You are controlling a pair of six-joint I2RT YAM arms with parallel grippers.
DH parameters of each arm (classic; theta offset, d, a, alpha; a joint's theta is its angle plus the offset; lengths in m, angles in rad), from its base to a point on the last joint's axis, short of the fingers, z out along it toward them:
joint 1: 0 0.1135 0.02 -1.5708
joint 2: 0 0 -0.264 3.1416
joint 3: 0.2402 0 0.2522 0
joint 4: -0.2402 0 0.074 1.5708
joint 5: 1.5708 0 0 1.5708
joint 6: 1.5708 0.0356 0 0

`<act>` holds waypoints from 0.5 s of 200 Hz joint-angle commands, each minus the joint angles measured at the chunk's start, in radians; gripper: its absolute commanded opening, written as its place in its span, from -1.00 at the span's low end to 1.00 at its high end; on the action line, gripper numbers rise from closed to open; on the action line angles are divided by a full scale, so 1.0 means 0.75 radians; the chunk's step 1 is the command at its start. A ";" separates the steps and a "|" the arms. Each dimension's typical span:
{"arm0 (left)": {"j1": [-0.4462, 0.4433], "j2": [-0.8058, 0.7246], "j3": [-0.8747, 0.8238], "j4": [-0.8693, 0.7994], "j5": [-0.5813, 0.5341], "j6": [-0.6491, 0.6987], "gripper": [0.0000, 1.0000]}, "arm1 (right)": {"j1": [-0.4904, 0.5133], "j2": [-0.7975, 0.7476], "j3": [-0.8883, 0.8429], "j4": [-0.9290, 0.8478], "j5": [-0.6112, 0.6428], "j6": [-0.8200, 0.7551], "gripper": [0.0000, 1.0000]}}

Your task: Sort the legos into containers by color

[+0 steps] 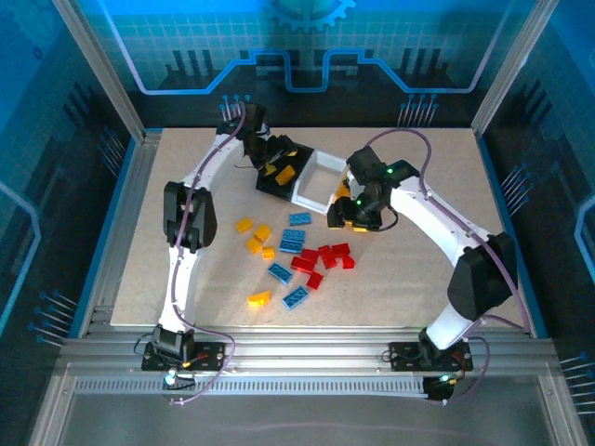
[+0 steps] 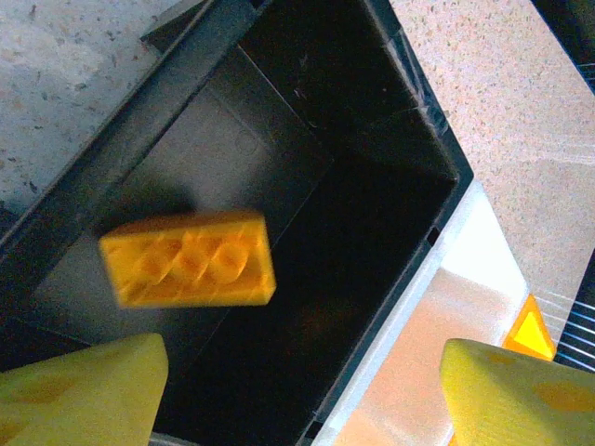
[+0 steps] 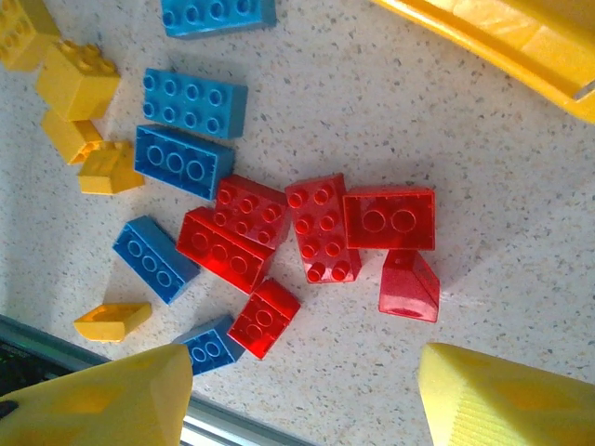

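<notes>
The left gripper [image 2: 302,372] hangs over the black bin [image 2: 372,186] with its yellow fingers [image 2: 84,386] spread and empty. Inside the bin a blurred yellow brick [image 2: 189,258] lies with its long axis across the wrist view, perhaps unsettled. The white bin [image 1: 321,178] touches the black bin's right side. Further right, the right gripper [image 3: 305,372], fingers apart and empty, hovers over the red bricks [image 3: 321,228]. The blue bricks [image 3: 191,102] lie left of them, with the yellow bin [image 3: 483,37] behind.

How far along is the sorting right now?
Done: one yellow lego is in the black bin. In hand: nothing; the left gripper is open above that bin, the right gripper open above the red legos. Left: those reds, the blue legos and loose yellow bricks on the table.
</notes>
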 commanded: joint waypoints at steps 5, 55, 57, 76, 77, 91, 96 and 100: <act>-0.010 -0.036 0.020 -0.047 0.025 0.006 0.62 | 0.015 -0.029 -0.035 0.006 0.010 0.026 0.35; -0.014 -0.244 -0.180 -0.035 0.009 0.087 0.68 | 0.016 -0.037 -0.128 -0.077 0.104 -0.016 0.34; -0.014 -0.255 -0.191 -0.036 0.009 0.092 0.68 | 0.016 -0.037 -0.137 -0.079 0.105 -0.017 0.33; -0.018 -0.377 -0.328 -0.035 0.002 0.134 0.71 | 0.021 -0.045 -0.213 -0.059 0.121 -0.017 0.30; -0.018 -0.383 -0.332 -0.034 0.001 0.135 0.71 | 0.023 -0.045 -0.216 -0.056 0.122 -0.017 0.30; -0.022 -0.496 -0.464 -0.023 -0.009 0.167 0.73 | 0.029 -0.041 -0.256 -0.022 0.125 -0.013 0.27; -0.024 -0.537 -0.513 -0.016 -0.015 0.179 0.74 | 0.034 -0.035 -0.264 -0.012 0.129 -0.013 0.26; -0.026 -0.566 -0.552 -0.012 -0.018 0.186 0.74 | 0.039 -0.026 -0.267 -0.006 0.132 -0.013 0.25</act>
